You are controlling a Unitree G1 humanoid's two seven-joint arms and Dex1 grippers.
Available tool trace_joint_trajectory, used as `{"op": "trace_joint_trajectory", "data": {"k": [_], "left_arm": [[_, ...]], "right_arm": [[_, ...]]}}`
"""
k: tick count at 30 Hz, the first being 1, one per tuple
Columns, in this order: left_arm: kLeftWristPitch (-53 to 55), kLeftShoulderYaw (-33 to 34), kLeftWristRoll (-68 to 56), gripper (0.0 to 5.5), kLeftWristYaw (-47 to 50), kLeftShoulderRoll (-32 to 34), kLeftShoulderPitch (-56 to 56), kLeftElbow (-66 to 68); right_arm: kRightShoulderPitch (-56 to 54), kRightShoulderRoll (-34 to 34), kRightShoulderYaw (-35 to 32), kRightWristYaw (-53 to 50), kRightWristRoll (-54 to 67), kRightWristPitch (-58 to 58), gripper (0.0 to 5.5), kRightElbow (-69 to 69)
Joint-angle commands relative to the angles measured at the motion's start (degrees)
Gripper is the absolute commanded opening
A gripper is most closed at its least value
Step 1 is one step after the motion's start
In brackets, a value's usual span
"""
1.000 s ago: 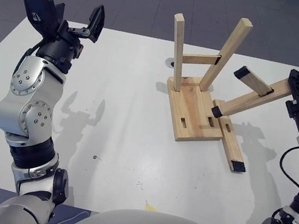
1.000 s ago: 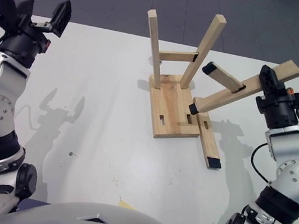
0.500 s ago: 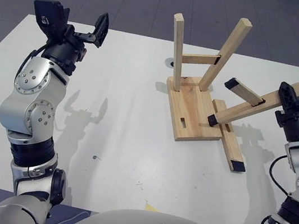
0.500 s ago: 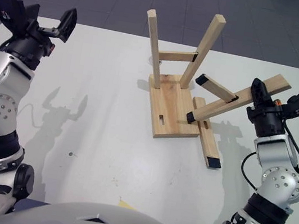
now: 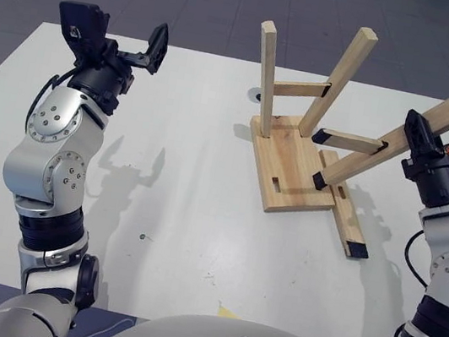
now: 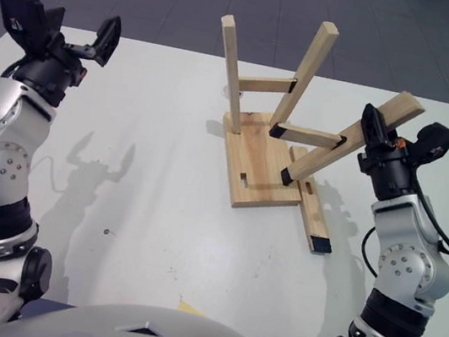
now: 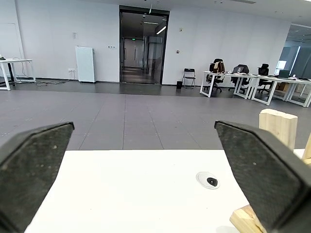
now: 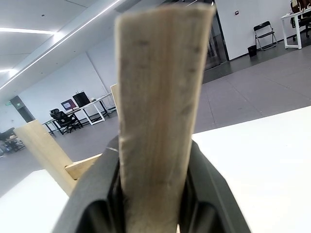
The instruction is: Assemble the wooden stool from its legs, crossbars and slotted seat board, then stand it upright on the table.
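The seat board [image 5: 291, 179] is seen lying flat on the white table [image 5: 183, 213], right of centre, with two upright legs [image 5: 265, 77] set in its far end and joined by a crossbar [image 5: 301, 88]. A third leg [image 5: 372, 155], with a second crossbar [image 5: 350, 141] jutting from it, is held tilted in the right gripper [image 5: 425, 142], whose fingers are clamped on its upper part. Its black-tipped lower end is placed at the board's right edge; contact cannot be told. A fourth leg [image 5: 343, 215] is laid flat just beside that edge. The left gripper [image 5: 119, 32] is held raised over the table's left side, spread wide, with nothing gripped.
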Motion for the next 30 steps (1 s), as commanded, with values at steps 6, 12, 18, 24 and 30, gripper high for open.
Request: {"op": "trace_joint_trajectory", "data": {"k": [6, 12, 18, 24, 30], "left_arm": [[-0.1, -2.3, 2.1, 5.40, -0.1, 0.0, 0.7, -1.4], [-0.1, -3.2, 3.2, 5.40, 0.1, -0.1, 1.1, -2.0], [0.0, -3.5, 4.0, 5.40, -0.1, 0.3, 1.1, -1.7], [-0.4, -4.1, 5.0, 5.40, -0.3, -0.1, 0.9, -1.1], [-0.7, -4.7, 5.5, 5.40, -0.3, -0.1, 0.8, -0.7]], "right_arm": [[10.2, 1.5, 7.6, -16.3, -15.7, 5.1, 1.07, -3.4], [15.6, -1.4, 17.1, -12.0, -27.4, -4.3, 1.07, -7.3], [15.1, -0.3, 15.2, -7.5, -25.5, -5.5, 1.07, -0.7], [15.0, 3.0, 12.4, -13.4, -18.1, 7.8, 1.07, 2.4], [14.0, 7.1, 9.5, -22.5, -10.9, 19.1, 1.04, 3.8]]}}
